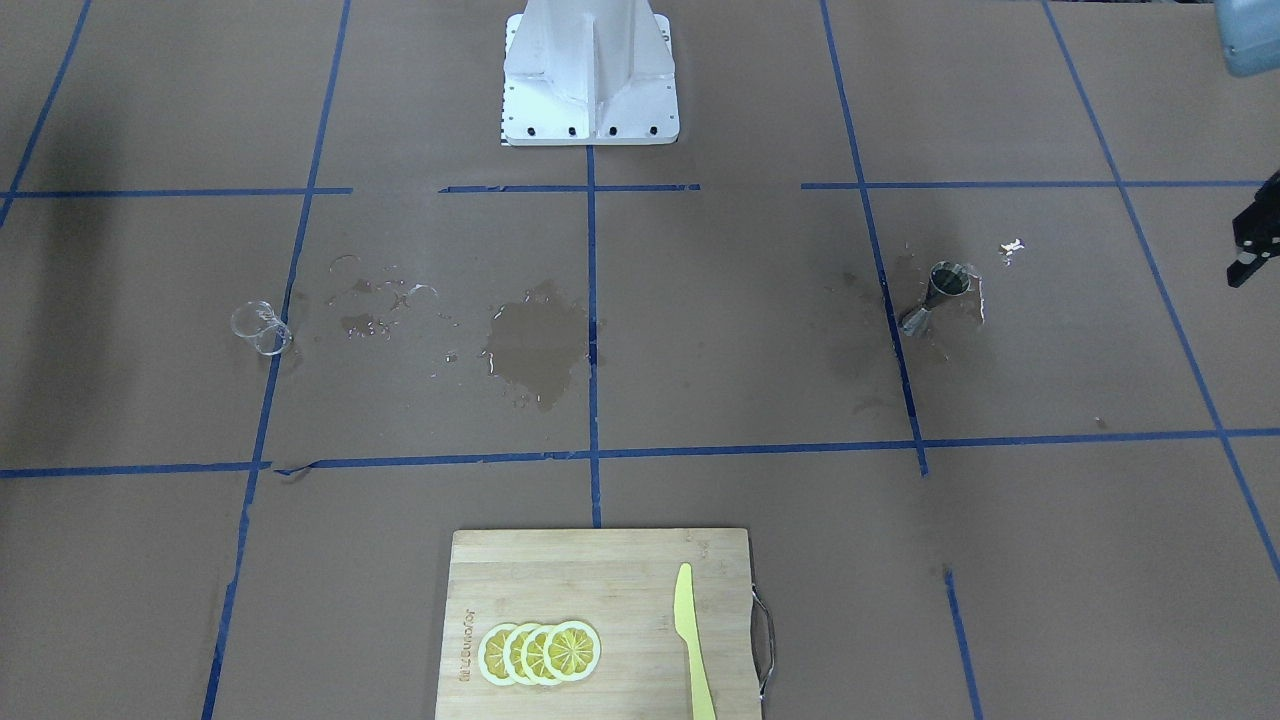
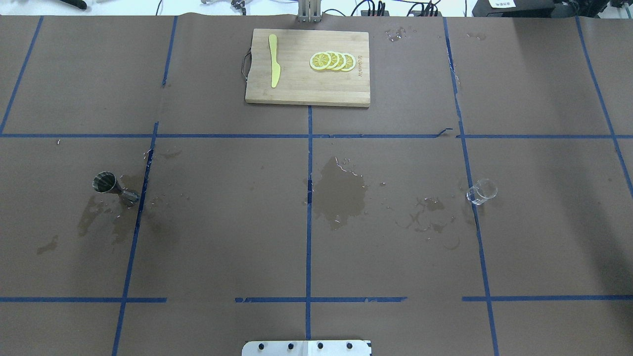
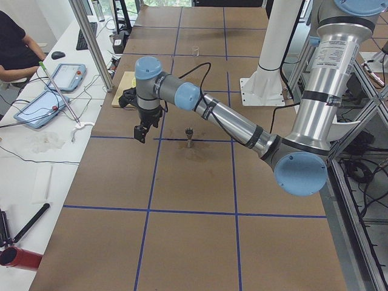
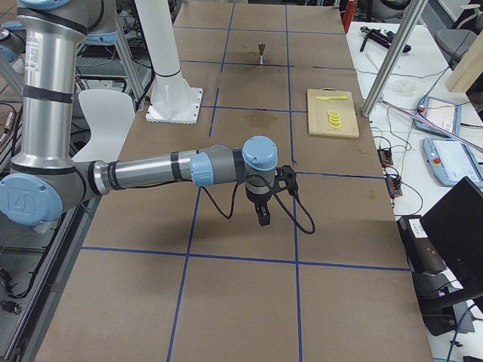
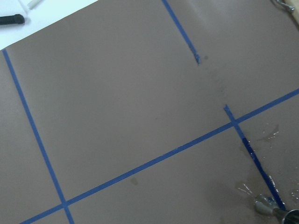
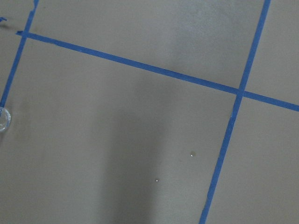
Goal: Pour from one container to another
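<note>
A small metal jigger (image 1: 935, 297) (image 2: 111, 187) stands upright on the brown paper on my left side, with wet stains around it. A clear glass (image 1: 262, 328) (image 2: 481, 192) stands on a blue tape line on my right side. My left gripper (image 1: 1255, 235) (image 3: 140, 132) hangs above the table, outward of the jigger (image 3: 190, 137) and apart from it; I cannot tell how its jaws stand. My right gripper (image 4: 263, 219) hovers over bare paper, and I cannot tell if it is open or shut. The glass rim (image 6: 2, 119) shows at the right wrist view's left edge.
A water puddle (image 1: 535, 350) lies mid-table with smaller splashes toward the glass. A wooden cutting board (image 2: 306, 84) at the far edge carries lemon slices (image 2: 333, 61) and a yellow knife (image 2: 274, 66). The robot base (image 1: 590, 80) stands centrally. A person (image 3: 15, 42) sits beside the table.
</note>
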`<act>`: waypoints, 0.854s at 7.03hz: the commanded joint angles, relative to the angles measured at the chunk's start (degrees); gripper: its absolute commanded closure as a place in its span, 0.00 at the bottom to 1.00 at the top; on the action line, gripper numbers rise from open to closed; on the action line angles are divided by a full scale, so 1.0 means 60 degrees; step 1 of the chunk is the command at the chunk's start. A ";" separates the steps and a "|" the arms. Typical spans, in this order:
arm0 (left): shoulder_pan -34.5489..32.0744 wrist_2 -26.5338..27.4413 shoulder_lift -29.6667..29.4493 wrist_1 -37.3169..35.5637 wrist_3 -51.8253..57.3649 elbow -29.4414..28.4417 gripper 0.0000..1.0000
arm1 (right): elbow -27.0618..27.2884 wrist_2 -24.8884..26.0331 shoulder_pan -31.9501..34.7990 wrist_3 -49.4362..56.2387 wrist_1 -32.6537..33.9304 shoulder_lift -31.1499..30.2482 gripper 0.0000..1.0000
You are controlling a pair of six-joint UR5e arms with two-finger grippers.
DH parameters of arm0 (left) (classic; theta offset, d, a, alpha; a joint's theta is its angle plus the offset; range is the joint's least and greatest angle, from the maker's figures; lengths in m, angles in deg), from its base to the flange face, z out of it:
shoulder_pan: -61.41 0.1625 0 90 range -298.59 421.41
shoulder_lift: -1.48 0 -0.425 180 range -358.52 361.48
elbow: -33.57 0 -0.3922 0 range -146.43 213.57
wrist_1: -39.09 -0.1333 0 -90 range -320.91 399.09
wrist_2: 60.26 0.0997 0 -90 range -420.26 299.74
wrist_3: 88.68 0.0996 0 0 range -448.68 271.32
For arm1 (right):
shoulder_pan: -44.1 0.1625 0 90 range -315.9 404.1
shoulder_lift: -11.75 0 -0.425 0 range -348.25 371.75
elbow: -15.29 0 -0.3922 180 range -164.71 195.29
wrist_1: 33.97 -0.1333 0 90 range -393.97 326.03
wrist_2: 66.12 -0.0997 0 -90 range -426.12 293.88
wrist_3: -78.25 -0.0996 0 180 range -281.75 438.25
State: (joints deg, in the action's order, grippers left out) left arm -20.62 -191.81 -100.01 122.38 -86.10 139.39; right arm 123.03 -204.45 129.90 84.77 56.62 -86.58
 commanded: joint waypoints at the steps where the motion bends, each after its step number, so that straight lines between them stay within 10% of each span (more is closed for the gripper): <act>1: -0.0813 -0.0516 0.0581 0.0646 0.0170 -0.0774 0.00 | -0.0275 0.0957 0.0128 0.0087 -0.0026 -0.0076 0.00; 6: -0.0874 -0.0443 0.1927 0.0810 0.0169 -0.1553 0.00 | -0.0393 0.1008 0.0127 -0.1804 -0.0012 0.0143 0.00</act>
State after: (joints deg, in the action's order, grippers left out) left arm -25.62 -194.40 -90.69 127.08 -85.27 130.71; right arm 120.71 -198.16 130.67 75.43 56.55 -85.85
